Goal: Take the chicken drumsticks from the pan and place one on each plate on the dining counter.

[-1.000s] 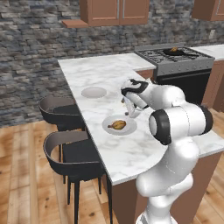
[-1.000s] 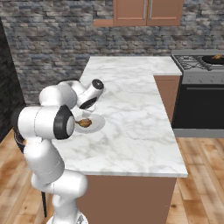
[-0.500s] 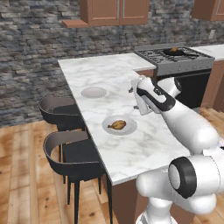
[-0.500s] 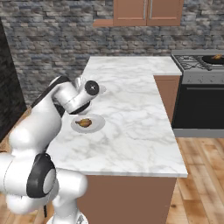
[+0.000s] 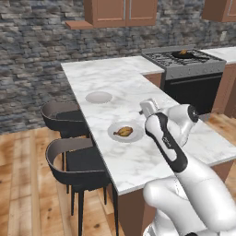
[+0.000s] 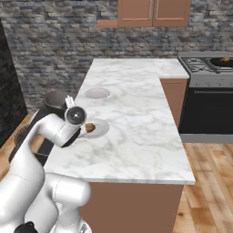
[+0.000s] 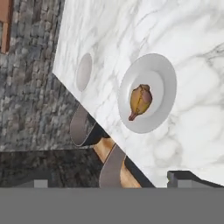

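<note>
Drumstick lies on the near plate, center-right of my hand view; second plate upper left on the dining counter. My gripper hangs spread, holding nothing.

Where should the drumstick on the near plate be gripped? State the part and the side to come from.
Probably the thick meaty half of the drumstick, from straight above, closing across its narrow width. It lies flat on the plate and tapers to a thin bone end that offers little hold.
</note>
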